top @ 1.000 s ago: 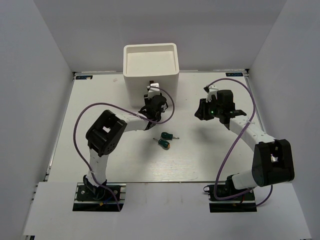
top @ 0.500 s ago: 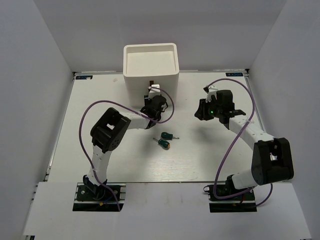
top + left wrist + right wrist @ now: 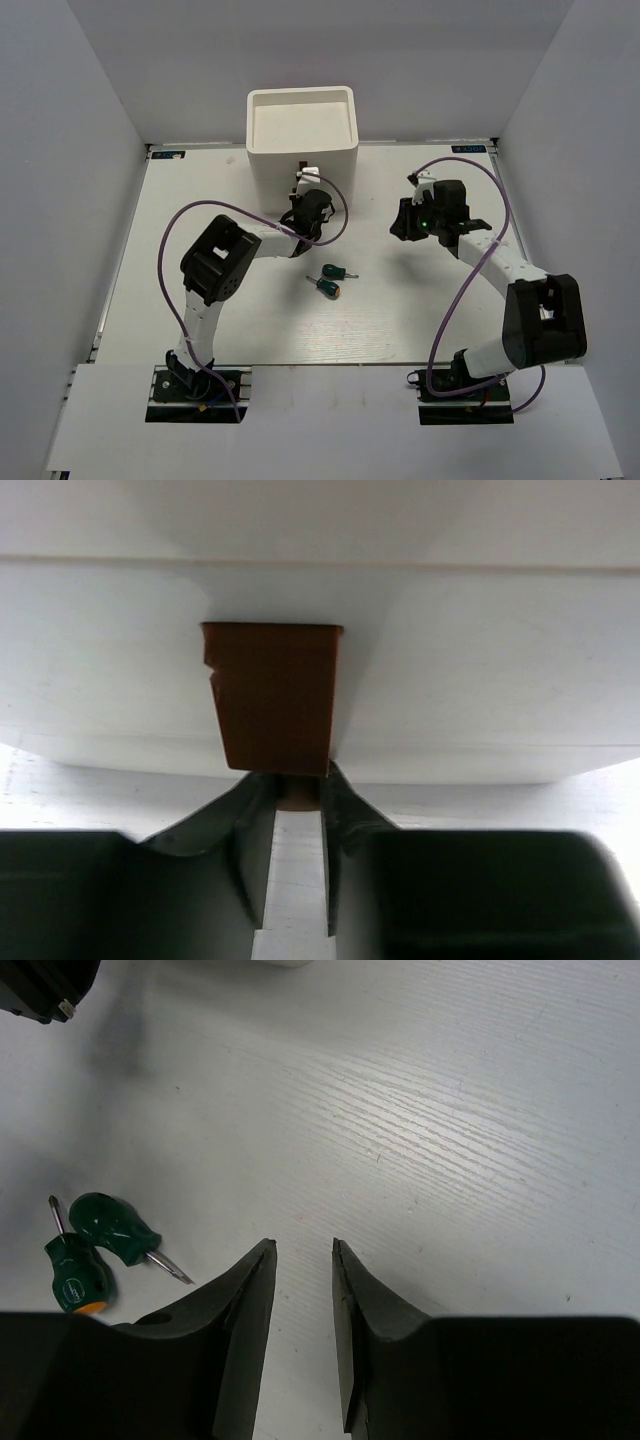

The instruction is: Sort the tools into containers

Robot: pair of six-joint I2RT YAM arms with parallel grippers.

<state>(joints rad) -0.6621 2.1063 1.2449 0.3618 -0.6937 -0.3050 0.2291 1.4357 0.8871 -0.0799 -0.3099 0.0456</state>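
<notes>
Now the left pincer (image 3: 297, 788) has clamped the organizer's (image 3: 480, 680) brown handle (image 3: 272, 695), so a drawer can open; right pincer (image 3: 303, 1255) hangs apart, empty.

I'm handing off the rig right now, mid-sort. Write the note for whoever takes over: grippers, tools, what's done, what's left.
Left gripper: jaws closed, it seems, on the lower tip of the brown drawer handle at the front of the white organizer; the drawer looks shut.
Right gripper: open, empty, over bare table.
Tools: two green screwdrivers lie side by side on the table between the arms; no other tools in view.
Done: cannot tell; the top tray looks empty.
Left: pull the drawer open and put both screwdrivers away.
</notes>
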